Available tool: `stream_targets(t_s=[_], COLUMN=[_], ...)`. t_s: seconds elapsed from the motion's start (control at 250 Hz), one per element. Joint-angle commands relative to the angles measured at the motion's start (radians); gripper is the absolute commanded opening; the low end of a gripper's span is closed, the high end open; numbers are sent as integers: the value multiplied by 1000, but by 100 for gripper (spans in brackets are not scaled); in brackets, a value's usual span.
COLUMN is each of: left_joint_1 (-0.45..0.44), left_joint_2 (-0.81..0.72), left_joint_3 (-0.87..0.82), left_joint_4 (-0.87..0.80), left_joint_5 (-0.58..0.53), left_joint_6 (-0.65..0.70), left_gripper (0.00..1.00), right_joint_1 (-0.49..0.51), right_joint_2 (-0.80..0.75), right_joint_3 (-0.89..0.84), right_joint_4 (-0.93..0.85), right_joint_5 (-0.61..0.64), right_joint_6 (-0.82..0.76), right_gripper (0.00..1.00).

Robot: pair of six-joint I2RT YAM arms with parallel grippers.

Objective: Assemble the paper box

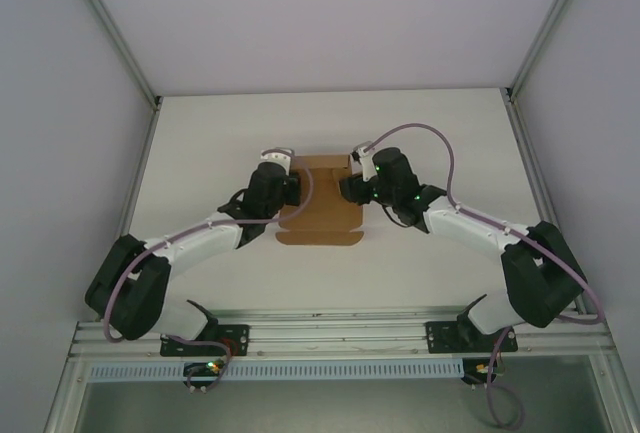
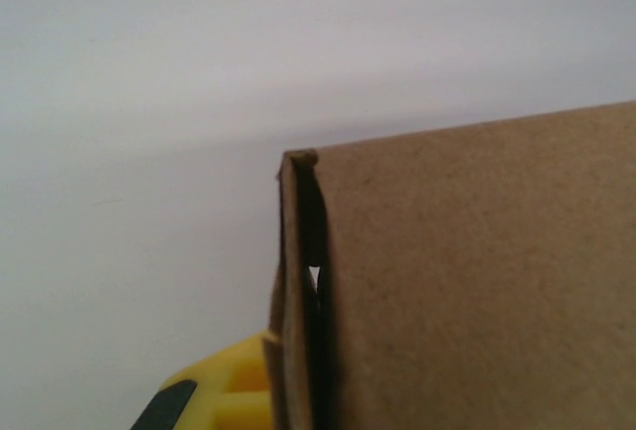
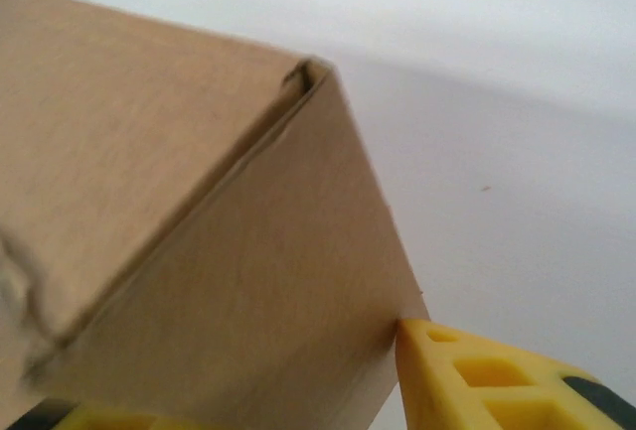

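While the left gripper (image 1: pixel 292 190) clamps the paper box (image 1: pixel 320 215), apparently anchoring it, the right gripper (image 1: pixel 349 188) straddles the opposite wall, grip unclear.

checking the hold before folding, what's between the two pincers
The paper box lies between the left pincer and the right pincer, as the top external view shows.

A white table (image 1: pixel 420 273) stands between pale grey walls (image 1: pixel 50 153), with aluminium framing (image 1: pixel 340 331) along its near edge.
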Motion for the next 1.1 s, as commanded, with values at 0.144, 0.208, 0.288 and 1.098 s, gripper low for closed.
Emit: stream_targets(t_s=[0.144, 0.208, 0.288, 1.098], left_joint_1=[-35, -37, -47, -50], left_joint_2=[15, 14, 19, 50], left_joint_3=[36, 39, 49, 206], left_joint_4=[-14, -15, -22, -393], left_joint_5=[35, 36, 24, -190], left_joint_6=[-14, -16, -23, -376], left_gripper=[0, 0, 0, 0], right_joint_1=[19, 21, 30, 45], right_joint_2=[39, 39, 44, 284], right_joint_3=[42, 46, 51, 312], right_joint_4=[62, 61, 62, -525], right_joint_5=[145, 163, 243, 1296], right_joint_6=[33, 38, 61, 278], right_gripper=[44, 43, 30, 5])
